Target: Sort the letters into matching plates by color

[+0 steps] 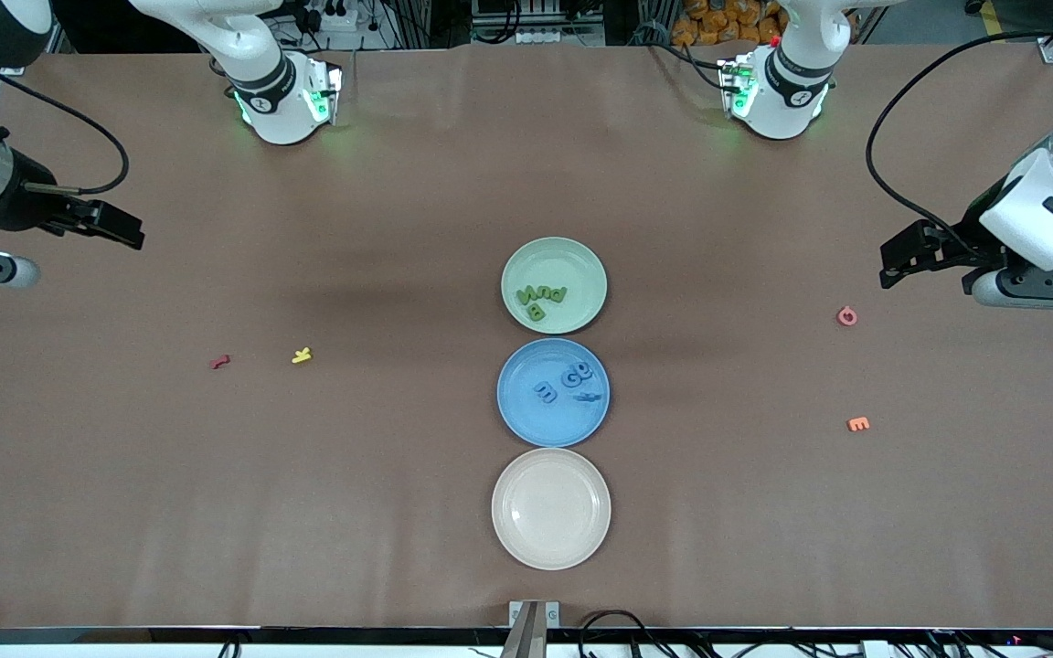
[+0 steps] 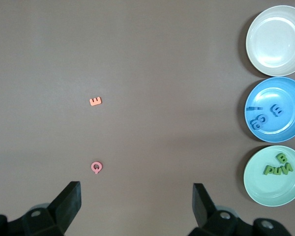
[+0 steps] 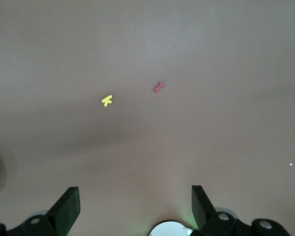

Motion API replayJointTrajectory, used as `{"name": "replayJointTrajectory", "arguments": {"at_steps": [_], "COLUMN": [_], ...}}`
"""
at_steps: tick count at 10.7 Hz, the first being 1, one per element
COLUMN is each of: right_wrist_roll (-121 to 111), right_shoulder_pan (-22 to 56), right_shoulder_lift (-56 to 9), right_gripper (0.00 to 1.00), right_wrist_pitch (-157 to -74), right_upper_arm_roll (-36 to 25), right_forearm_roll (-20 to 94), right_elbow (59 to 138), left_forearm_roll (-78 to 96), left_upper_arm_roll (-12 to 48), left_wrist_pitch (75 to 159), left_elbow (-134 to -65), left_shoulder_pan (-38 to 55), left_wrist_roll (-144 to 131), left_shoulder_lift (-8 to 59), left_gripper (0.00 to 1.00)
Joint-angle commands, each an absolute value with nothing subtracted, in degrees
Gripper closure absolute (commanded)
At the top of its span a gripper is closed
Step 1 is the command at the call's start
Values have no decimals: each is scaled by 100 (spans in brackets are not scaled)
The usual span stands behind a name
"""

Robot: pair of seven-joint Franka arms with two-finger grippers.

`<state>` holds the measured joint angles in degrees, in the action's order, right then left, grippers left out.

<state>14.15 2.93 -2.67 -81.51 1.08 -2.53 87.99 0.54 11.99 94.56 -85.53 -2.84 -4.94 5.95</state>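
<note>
Green letters (image 1: 541,298) lie in the mint plate (image 1: 581,260), blue letters (image 1: 566,382), perhaps four, in the blue plate (image 1: 517,416) just nearer the camera. Left gripper (image 2: 136,201) and right gripper (image 3: 135,204) hang wide open, empty, over bare table well apart from the blue plate.

The surface (image 1: 307,512) is plain dull brown. One plate (image 1: 554,260) is pale mint green and carries dark green letters (image 1: 542,297); the next plate (image 1: 526,411) is medium blue with blue letters (image 1: 568,379); the third plate (image 1: 551,508) is white. Loose letters: one red (image 1: 220,362), one yellow (image 1: 303,355), one pink (image 1: 846,316), one orange (image 1: 858,424).
</note>
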Motion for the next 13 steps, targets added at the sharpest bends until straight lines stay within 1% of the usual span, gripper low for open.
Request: {"name": "replayJointTrajectory", "arguments": {"at_steps": [1, 4, 7, 9, 13], "right_wrist_roll": [1248, 1125, 977, 538, 109], "right_shoulder_pan": [150, 18, -17, -70, -88], "right_shoulder_lift": [-150, -71, 18, 96, 141], "right_gripper": [0, 0, 0, 0, 0], "right_wrist_pitch": [-8374, -8578, -8876, -9166, -9176], "right_upper_arm_roll": [123, 44, 35, -70, -53], "right_forearm_roll": [-387, -334, -316, -299, -176], "right_elbow": [8789, 8562, 8648, 8849, 8895], "left_forearm_roll": [158, 141, 132, 123, 114], "left_upper_arm_roll": [1213, 1213, 1213, 1213, 1213], "left_wrist_pitch": [9387, 9396, 9387, 9396, 9404], "left_elbow": [-8569, -8569, -8578, -8578, -8578], "left_shoulder_pan": [-299, -299, -299, -308, -299], "left_wrist_roll": [-554, -527, -519, -519, -519], "left_shoulder_lift": [536, 536, 536, 536, 545], "left_gripper": [0, 0, 0, 0, 0]}}
